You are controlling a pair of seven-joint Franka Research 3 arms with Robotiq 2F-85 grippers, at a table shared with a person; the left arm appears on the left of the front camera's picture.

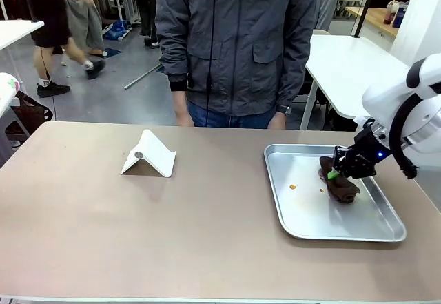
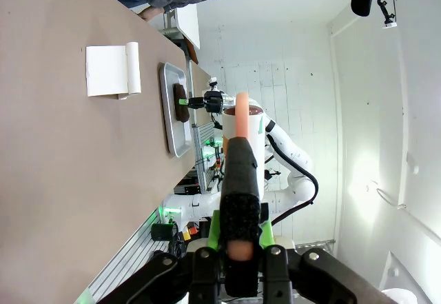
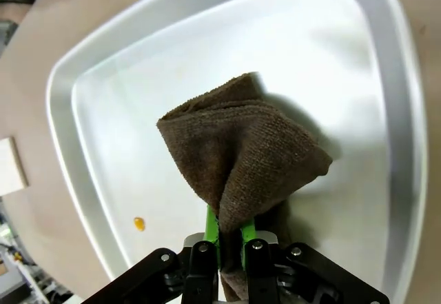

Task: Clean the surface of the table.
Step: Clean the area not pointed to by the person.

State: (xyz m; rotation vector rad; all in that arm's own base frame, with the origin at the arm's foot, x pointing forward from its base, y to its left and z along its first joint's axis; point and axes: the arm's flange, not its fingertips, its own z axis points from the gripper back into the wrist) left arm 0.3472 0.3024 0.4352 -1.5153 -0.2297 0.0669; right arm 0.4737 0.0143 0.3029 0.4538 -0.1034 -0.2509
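Observation:
The tan-brown table (image 1: 103,235) holds a silver tray (image 1: 386,229) at its right. A dark brown cloth (image 1: 341,187) lies bunched in the tray, and my right gripper (image 1: 335,174) is shut on its top. In the right wrist view the green pads (image 3: 212,229) pinch a fold of the cloth (image 3: 241,152) above the tray (image 3: 103,90). Small orange spots (image 1: 292,187) mark the tray floor (image 3: 140,223). In the left wrist view my left gripper (image 2: 239,238) is shut on a long black-wrapped stick with salmon-pink ends (image 2: 239,166), held off beyond the table (image 2: 55,145).
A white folded stand (image 1: 148,154) sits left of the table's middle. A person in a grey jacket (image 1: 234,42) stands at the far edge, hands (image 1: 183,118) hanging near it. A white table (image 1: 344,63) stands behind at the right.

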